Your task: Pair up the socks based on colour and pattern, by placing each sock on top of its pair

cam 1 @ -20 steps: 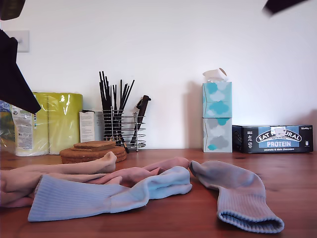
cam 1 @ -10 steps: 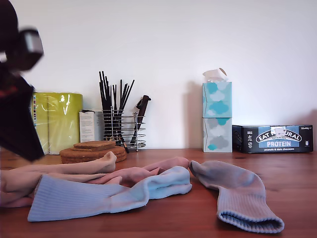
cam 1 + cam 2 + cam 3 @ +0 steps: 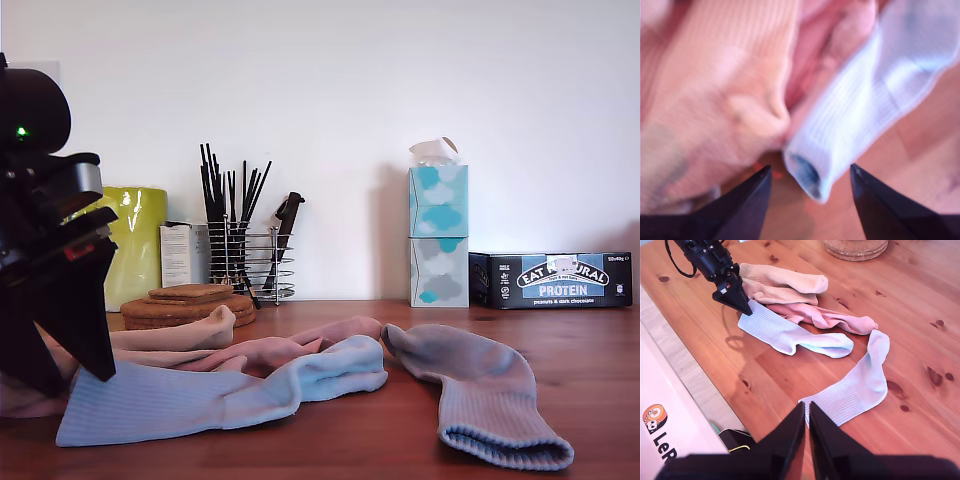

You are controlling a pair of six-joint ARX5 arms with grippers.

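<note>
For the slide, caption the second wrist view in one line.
My first gripper, jaws open, descends on the cuff of a light blue sock beside its mate, while my second gripper hovers shut above the wooden table.

My first pincer (image 3: 810, 182) spread wide over blue sock cuff (image 3: 807, 175); peach sock (image 3: 725, 100) beside, blurred.

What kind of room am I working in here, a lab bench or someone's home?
Probably a home, likely a kitchen or dining surface: a knotty wooden table against a plain wall, with a wire caddy of black utensils, stacked tissue boxes, a protein bar box and cork coasters behind the socks.
</note>
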